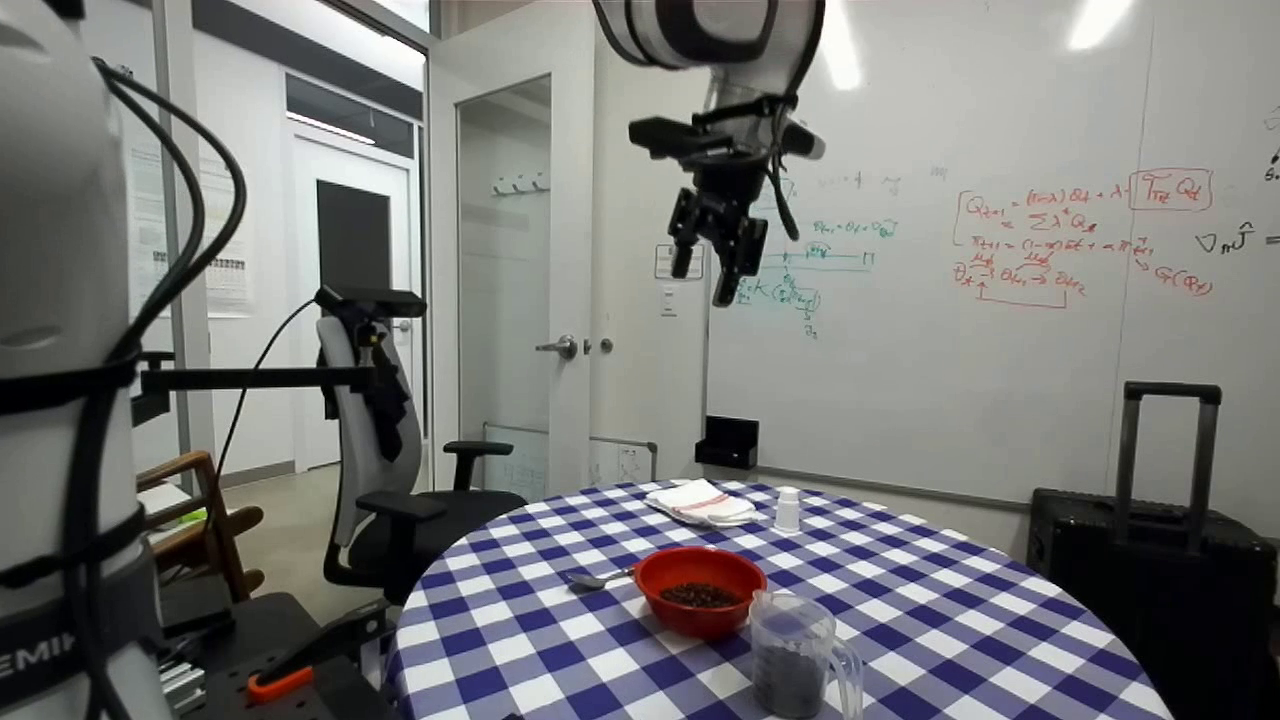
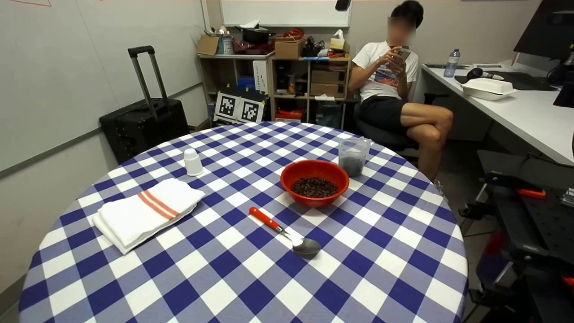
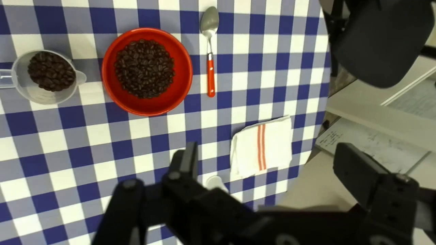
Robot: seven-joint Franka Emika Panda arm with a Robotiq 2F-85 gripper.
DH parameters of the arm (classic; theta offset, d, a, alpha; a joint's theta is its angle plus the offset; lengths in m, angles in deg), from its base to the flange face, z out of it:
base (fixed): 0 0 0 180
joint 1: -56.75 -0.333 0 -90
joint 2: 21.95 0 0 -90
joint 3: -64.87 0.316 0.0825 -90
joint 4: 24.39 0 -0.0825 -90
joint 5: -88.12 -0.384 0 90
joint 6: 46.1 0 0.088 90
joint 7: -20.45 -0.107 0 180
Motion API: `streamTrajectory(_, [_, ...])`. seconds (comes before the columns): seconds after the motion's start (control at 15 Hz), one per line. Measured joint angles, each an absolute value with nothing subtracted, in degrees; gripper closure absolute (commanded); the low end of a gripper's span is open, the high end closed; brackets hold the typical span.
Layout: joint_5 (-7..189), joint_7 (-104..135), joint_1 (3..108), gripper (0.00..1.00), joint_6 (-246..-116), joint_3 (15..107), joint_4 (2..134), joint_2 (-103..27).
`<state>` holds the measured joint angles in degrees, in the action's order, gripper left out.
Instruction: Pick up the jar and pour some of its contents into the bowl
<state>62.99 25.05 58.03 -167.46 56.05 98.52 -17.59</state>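
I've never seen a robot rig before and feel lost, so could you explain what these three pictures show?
This is a robot arm ending in a two-fingered gripper. Two pictures are taken from outside the robot; the wrist view, taken from the arm's end, looks down past its dark fingers. On the checked tablecloth sit a red bowl and a clear jar, both holding what look like coffee beans, plus a spoon, a folded towel and a small white cup. The gripper hangs open, up in the air, holding nothing.
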Motion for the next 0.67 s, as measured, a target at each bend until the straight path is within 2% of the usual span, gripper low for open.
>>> streamTrajectory(0.33, [62.85, 14.15, 60.9, 0.0, -172.66, 56.12, 94.06, -29.68])
streamTrajectory(0.67, [63.37, 0.66, 62.16, 0.0, -174.5, 55.98, 96.32, -32.78])
